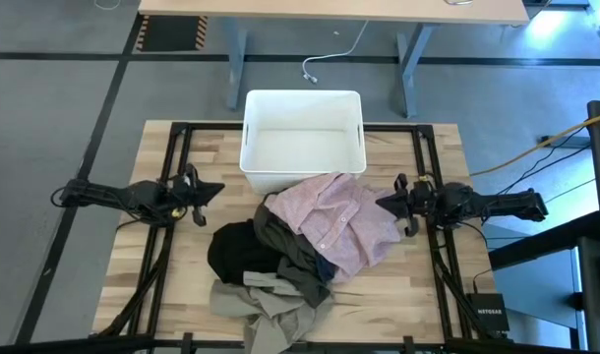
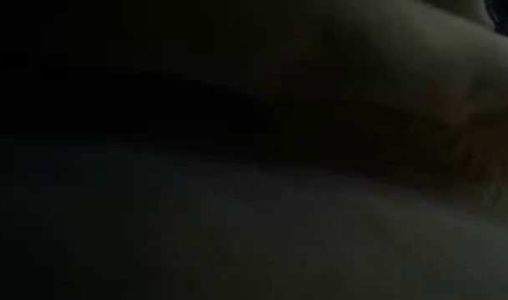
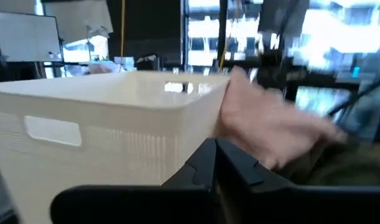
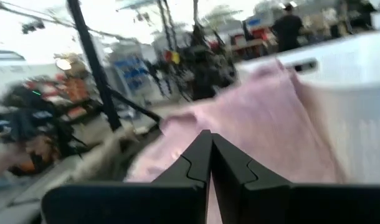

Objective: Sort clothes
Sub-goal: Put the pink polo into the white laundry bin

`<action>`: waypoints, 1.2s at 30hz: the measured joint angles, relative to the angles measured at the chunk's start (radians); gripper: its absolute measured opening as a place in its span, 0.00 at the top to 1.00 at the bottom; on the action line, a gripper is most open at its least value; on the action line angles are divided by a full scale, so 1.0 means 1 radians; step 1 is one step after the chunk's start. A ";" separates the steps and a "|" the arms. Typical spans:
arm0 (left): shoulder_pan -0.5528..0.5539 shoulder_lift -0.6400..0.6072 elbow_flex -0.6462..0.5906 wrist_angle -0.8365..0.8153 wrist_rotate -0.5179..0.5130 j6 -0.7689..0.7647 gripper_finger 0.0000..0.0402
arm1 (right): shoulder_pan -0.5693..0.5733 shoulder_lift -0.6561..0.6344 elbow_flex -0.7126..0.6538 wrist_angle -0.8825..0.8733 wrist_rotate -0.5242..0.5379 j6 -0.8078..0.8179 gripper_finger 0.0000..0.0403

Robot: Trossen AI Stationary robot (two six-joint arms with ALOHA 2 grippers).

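The table (image 1: 162, 295) carries an empty white bin (image 1: 302, 138) at its far edge and a heap of clothes just in front: pink shirt (image 1: 344, 221) on top, then olive (image 1: 292, 258), black (image 1: 236, 251) and beige (image 1: 266, 305) garments. Left gripper (image 1: 204, 194) and right gripper (image 1: 390, 202) flank the heap, fingers pressed together, empty. Sorting looks unstarted; next, one gripper must open and reach the shirt.

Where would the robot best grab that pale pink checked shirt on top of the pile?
Probably the pale pink checked shirt by its bunched right edge, from the right: it tops the pile, and the right gripper sits beside that edge.
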 joint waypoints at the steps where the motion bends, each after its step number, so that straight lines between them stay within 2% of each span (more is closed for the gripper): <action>1: 0.000 0.000 0.000 0.033 -0.001 -0.050 0.99 | 0.000 0.004 0.000 0.026 -0.013 -0.001 0.95; 6: 0.000 -0.001 0.000 0.121 0.000 -0.175 0.99 | 0.000 0.077 0.077 0.048 -0.023 -0.058 0.95; 11: 0.000 -0.001 0.000 0.121 0.000 -0.134 0.99 | 0.000 0.253 0.239 0.011 -0.002 -0.148 0.95; 13: 0.000 -0.001 0.000 0.121 0.000 -0.102 0.99 | 0.000 0.326 0.336 -0.059 0.042 -0.176 0.95; 18: 0.000 -0.001 0.000 0.116 0.000 -0.030 0.99 | 0.000 0.542 0.614 -0.397 0.137 -0.195 0.92; 21: 0.000 -0.001 0.001 0.138 0.000 -0.019 0.99 | 0.001 0.683 0.771 -0.582 0.162 -0.183 0.84; 26: 0.000 -0.001 0.001 0.145 0.000 -0.009 0.99 | 0.001 0.886 0.934 -0.760 0.108 -0.202 0.62; 30: 0.000 -0.001 0.001 0.146 0.000 -0.009 0.99 | 0.025 1.008 0.968 -0.786 0.064 -0.291 0.45; 36: 0.000 -0.001 0.002 0.144 0.000 0.006 0.99 | 0.150 1.159 0.972 -0.776 0.109 -0.487 0.26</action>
